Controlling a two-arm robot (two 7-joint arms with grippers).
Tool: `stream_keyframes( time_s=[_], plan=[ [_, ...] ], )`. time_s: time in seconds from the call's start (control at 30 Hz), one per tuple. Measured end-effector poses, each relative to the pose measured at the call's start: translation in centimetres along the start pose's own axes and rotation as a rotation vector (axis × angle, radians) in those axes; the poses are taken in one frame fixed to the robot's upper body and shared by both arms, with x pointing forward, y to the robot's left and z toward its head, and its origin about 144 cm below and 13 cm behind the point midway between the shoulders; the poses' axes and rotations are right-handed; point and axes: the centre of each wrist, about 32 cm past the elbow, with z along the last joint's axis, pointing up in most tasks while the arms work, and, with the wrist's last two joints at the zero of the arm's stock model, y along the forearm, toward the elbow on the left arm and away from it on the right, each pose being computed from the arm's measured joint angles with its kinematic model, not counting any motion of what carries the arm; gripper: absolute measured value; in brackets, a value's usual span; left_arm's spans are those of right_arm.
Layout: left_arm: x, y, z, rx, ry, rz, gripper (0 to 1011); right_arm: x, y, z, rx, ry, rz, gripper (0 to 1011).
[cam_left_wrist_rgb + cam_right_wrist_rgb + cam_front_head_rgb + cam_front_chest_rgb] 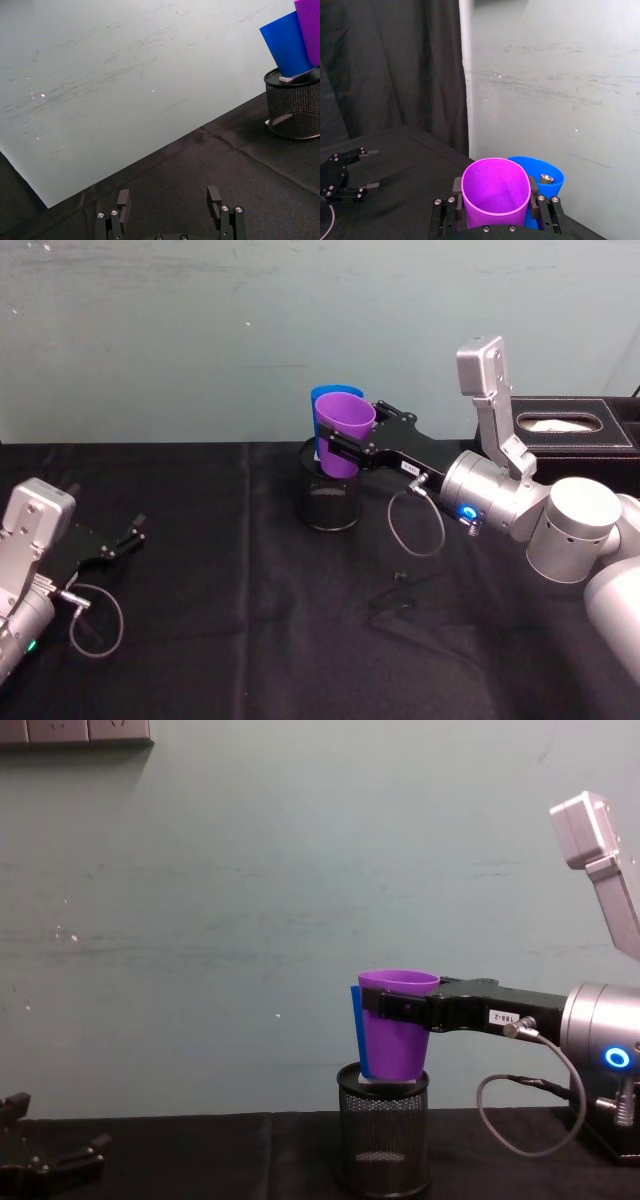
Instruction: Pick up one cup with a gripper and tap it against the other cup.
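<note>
The right gripper (pixel 352 430) clamps a tapered purple plastic tumbler (pixel 395 1045) upright, rim up, with a smooth blue plastic tumbler (pixel 286 45) close at its 12 o'clock; the left gripper (pixel 168 197) sits open at 8 o'clock.

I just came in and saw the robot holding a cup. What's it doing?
The robot's right hand is gripping the purple cup and holding it up over the black mesh pen holder. The blue cup stands on that holder, and the purple one is right against it, so this looks like the tap. The left hand sits open, low over the table, off to the left.
</note>
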Motion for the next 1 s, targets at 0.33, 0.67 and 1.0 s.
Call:
stream_keyframes(
  time_s=[0.33, 0.67, 1.0],
  plan=[
    [0.0, 0.0, 0.0, 0.0, 0.0, 0.0, 1000, 0.0, 0.0, 0.0, 0.0, 0.0, 0.0, 728],
    [0.0, 0.0, 0.0, 0.0, 0.0, 0.0, 1000, 0.0, 0.0, 0.0, 0.0, 0.0, 0.0, 729],
    [0.0, 0.0, 0.0, 0.0, 0.0, 0.0, 1000, 0.0, 0.0, 0.0, 0.0, 0.0, 0.0, 728]
  ],
)
